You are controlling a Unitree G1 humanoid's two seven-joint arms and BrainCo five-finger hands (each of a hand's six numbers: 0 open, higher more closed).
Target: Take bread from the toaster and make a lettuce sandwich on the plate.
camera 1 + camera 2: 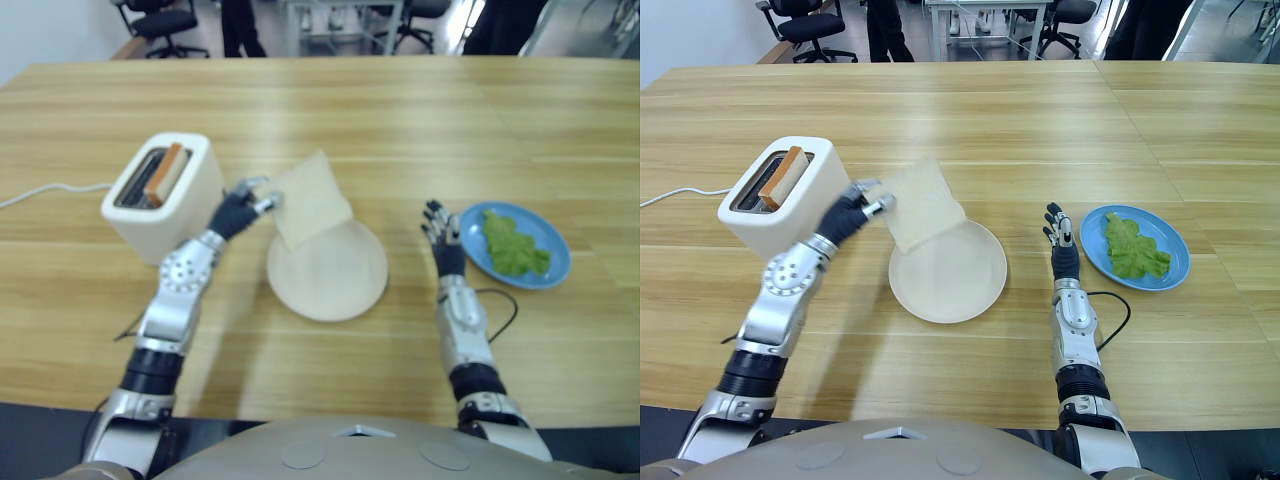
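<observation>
A white toaster (165,195) stands at the left of the table with one slice of bread (167,173) sticking up from a slot. My left hand (240,207) is shut on a second bread slice (309,199), holding it tilted over the far left edge of the cream plate (330,275). To the right, my right hand (442,236) is held open above the table, fingers straight, just left of the blue plate (548,265). A lettuce leaf (511,245) lies on that blue plate.
The toaster's white cable (45,191) runs off to the left edge. A thin black wire (505,310) loops by my right forearm. Office chairs (160,20) and people's legs stand beyond the far edge of the table.
</observation>
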